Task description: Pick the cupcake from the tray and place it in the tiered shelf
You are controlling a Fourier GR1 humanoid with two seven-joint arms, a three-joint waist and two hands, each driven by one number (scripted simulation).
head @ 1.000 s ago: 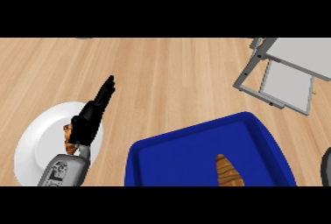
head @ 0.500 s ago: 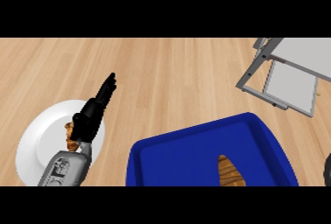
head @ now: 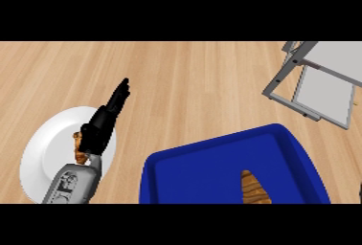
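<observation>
Head view shows the cupcake (head: 254, 190) lying in the blue tray (head: 205, 172), close to the tray's near edge and right of its middle. Only part of the cupcake is visible: a brown, ridged wedge, cut off by the lower limit of the view.

Handling assessment:
- Weight: probably light.
- Body: probably soft and easily crushed, so any closing of the fingers should stop on contact.
- Surface: the ridged side should give some purchase, while the top is likely the most fragile part.
- Recommended hold: take it across the ridged sides, low on the body, with thumb opposite fingers. Avoid pressing from above.

Hand state:
- The left hand (head: 99, 129) is extended with fingers straight and held close together, pointing up and to the right. It holds nothing.
- It lies over the right part of the white plate (head: 42, 158), with its fingertips out past the rim above the bench (head: 184, 76).
- A small brown item (head: 78, 141) on the plate is partly hidden under the hand, and contact cannot be determined.
- The left hand is well apart from the cupcake.
- The right hand does not appear.

The tiered shelf (head: 322, 81) stands at the upper right, well apart from the tray.
</observation>
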